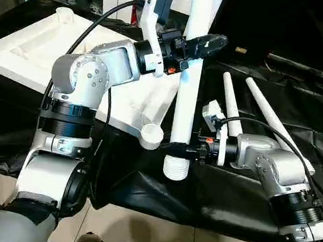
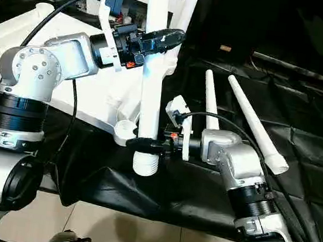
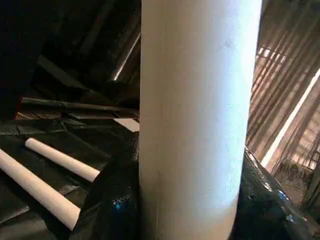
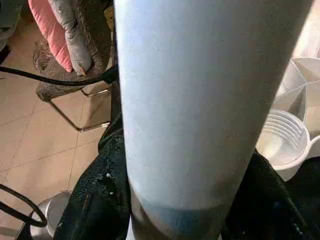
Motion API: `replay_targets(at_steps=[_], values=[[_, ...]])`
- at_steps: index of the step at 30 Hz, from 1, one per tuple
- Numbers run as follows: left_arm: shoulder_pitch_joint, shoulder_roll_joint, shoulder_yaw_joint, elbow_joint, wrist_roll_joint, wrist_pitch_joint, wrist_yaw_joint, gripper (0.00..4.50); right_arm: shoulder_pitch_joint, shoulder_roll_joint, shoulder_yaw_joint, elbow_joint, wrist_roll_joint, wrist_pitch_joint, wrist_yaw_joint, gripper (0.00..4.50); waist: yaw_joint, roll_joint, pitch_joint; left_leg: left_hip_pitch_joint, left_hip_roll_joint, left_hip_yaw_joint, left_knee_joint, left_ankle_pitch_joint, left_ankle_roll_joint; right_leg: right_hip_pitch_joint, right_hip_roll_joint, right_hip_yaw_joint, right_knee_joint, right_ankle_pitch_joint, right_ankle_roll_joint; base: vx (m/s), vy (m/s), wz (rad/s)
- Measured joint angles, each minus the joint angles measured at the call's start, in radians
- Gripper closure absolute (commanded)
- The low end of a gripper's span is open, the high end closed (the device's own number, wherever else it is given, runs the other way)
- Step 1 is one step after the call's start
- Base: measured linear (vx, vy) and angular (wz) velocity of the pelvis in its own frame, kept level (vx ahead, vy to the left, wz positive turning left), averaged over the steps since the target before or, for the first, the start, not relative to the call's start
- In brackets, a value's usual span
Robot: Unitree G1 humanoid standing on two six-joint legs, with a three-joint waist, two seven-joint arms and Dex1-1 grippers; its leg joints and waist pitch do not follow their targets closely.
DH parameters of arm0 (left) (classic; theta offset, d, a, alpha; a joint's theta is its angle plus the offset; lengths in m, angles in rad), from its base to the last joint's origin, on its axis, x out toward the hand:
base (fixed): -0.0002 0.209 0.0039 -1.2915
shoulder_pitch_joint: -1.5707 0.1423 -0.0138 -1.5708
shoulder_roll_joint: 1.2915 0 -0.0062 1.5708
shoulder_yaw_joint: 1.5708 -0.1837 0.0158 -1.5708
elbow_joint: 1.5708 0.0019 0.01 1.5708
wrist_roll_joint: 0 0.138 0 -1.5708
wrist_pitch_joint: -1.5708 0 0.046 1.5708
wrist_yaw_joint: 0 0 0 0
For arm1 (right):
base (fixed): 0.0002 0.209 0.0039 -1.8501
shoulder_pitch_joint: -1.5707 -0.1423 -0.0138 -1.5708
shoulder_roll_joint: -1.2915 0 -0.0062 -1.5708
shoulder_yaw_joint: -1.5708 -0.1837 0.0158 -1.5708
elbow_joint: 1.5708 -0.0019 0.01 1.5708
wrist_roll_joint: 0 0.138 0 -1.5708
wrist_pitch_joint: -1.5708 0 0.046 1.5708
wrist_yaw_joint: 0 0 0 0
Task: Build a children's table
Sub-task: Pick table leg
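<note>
Head views: upright leg [image 1: 188, 89] clamped high by left gripper [image 1: 201, 45] and low by right gripper [image 1: 183, 149], its threaded end beside the corner socket [image 1: 152, 136] of the upside-down top [image 1: 35, 46]; two spare legs [image 1: 231, 110] lie on black cloth [image 1: 305, 103]. Left wrist: fingers [image 3: 112, 210] pinch leg. Right wrist: fingers [image 4: 97, 200] grip leg, socket [image 4: 282, 145] near.

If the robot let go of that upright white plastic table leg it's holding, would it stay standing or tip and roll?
The upright white plastic table leg would probably tip: it is tall and slim, and its ribbed end hangs beside the corner socket, not in it. Being round, it would likely roll like the loose legs lying on the black cloth.
</note>
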Motion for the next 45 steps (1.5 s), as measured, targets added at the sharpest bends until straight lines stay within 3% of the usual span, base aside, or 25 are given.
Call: replay_targets(at_steps=[4, 15, 16, 23, 30, 31, 36, 41, 45], values=[[-0.002, 0.004, -0.001, 0.001, 0.000, 0.000, -0.001, 2.84, 0.001, 0.006, 0.000, 0.009, -0.008, 0.001, -0.006, 1.74, 0.000, 0.000, 0.000, 0.000, 0.000, 0.000, 0.000, 0.000, 0.000, 0.000, 0.000, 0.000, 0.000, 0.000, 0.000, 0.000, 0.000, 0.00], [-0.006, 0.011, -0.003, 0.001, 0.000, 0.001, -0.011, 2.84, 0.001, 0.007, 0.001, 0.012, -0.010, -0.002, -0.021, 1.65, 0.000, 0.000, 0.000, 0.000, 0.000, 0.000, 0.000, 0.000, 0.000, 0.000, 0.000, 0.000, 0.000, 0.000, 0.000, 0.000, 0.000, 0.00], [-0.006, 0.012, -0.003, 0.000, 0.000, 0.002, -0.014, 2.84, 0.001, 0.007, 0.001, 0.013, -0.010, -0.002, -0.021, 1.93, 0.000, 0.000, 0.000, 0.000, 0.000, 0.000, 0.000, 0.000, 0.000, 0.000, 0.000, 0.000, 0.000, 0.000, 0.000, 0.000, 0.000, 0.00], [-0.006, 0.017, -0.005, -0.001, 0.000, 0.003, -0.024, 2.84, 0.001, 0.008, 0.001, 0.013, -0.007, -0.002, -0.013, 2.43, 0.000, 0.000, 0.000, 0.000, 0.000, 0.000, 0.000, 0.000, 0.000, 0.000, 0.000, 0.000, 0.000, 0.000, 0.000, 0.000, 0.000, 0.00], [-0.006, 0.017, -0.014, -0.001, 0.003, 0.003, -0.025, 2.84, 0.006, 0.008, 0.001, 0.011, -0.007, -0.002, -0.009, 2.58, 0.000, 0.000, 0.000, 0.000, 0.000, 0.000, 0.000, 0.000, 0.000, 0.000, 0.000, 0.000, 0.000, 0.000, 0.000, 0.000, 0.000, 0.00], [-0.006, 0.015, -0.018, -0.001, 0.006, 0.000, -0.025, 2.28, 0.008, 0.008, 0.001, 0.011, -0.007, -0.003, -0.010, 2.58, 0.000, 0.000, 0.000, 0.000, 0.000, 0.000, 0.000, 0.000, 0.000, 0.000, 0.000, 0.000, 0.000, 0.000, 0.000, 0.000, 0.000, 0.00], [-0.006, 0.005, -0.019, -0.001, 0.005, 0.001, -0.028, 1.79, 0.019, 0.022, -0.004, 0.013, -0.008, -0.017, -0.026, 2.58, -0.001, 0.000, 0.000, 0.000, 0.000, 0.000, 0.000, 0.000, 0.000, 0.000, 0.000, 0.000, 0.000, 0.000, 0.000, 0.000, 0.000, 0.00], [-0.006, -0.060, 0.016, 0.001, 0.012, -0.116, 0.029, 1.70, 0.020, 0.092, -0.067, 0.035, -0.001, -0.064, -0.113, 2.58, 0.001, 0.001, 0.000, 0.001, 0.000, 0.000, 0.000, 0.000, 0.000, 0.000, 0.000, 0.000, 0.001, 0.000, -0.001, 0.000, 0.000, 0.00], [-0.006, -0.133, 0.120, -0.010, -0.018, -0.250, 0.092, 1.70, 0.021, 0.151, -0.173, 0.069, 0.036, -0.092, -0.232, 2.59, 0.000, 0.001, 0.000, 0.001, 0.000, -0.001, 0.000, 0.000, -0.001, 0.001, 0.000, 0.000, 0.001, 0.001, -0.001, 0.000, 0.000, 0.00]])
